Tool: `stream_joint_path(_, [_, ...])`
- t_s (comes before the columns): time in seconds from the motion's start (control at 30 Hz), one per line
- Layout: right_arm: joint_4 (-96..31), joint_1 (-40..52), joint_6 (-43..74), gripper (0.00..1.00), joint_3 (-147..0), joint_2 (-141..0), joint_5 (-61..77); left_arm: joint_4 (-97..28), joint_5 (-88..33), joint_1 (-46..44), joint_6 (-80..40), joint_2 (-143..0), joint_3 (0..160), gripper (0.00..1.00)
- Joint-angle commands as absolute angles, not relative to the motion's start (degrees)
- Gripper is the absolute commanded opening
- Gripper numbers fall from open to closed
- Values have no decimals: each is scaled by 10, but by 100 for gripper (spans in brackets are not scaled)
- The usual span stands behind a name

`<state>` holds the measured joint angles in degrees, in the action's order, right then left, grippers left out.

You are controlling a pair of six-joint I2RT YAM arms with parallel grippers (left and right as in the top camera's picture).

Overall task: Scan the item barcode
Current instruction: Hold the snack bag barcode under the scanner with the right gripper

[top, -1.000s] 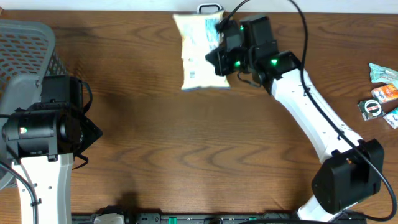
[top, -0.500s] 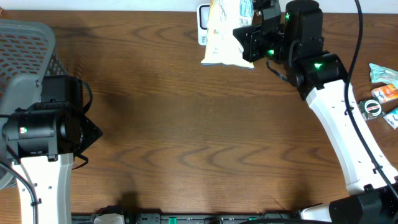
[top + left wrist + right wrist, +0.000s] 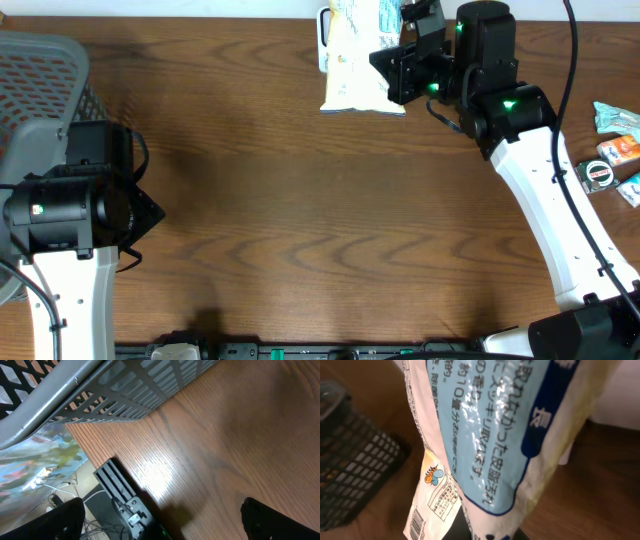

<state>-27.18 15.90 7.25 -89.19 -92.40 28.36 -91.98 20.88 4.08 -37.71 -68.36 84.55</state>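
Note:
The item is a white and blue packet with printed text, held up at the table's back edge. My right gripper is shut on the packet's right side. A white scanner shows partly behind the packet's left edge. In the right wrist view the packet fills the frame, and its barcode sits on the lower left corner. My right gripper is plainly visible in the overhead view. My left gripper hangs open over bare wood at the table's left, holding nothing.
A grey mesh basket stands at the far left, close to the left arm; its wall fills the top of the left wrist view. Several small packets lie at the right edge. A black rail runs along the front edge.
The right arm lifted the packet off the table and carried it right and back to the scanner at the rear edge, then shifted it slightly left. The left arm has not moved.

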Motion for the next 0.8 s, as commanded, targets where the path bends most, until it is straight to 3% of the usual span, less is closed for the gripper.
stream_joint_path(0.0, [-265,153,65,1,-899,-917,341,-923,211,43,-385,-681,846,98])
stream_joint_path(0.77, [-395,117,94,1,-899,-917,443,-923,210,43,-385,-681,846,98])
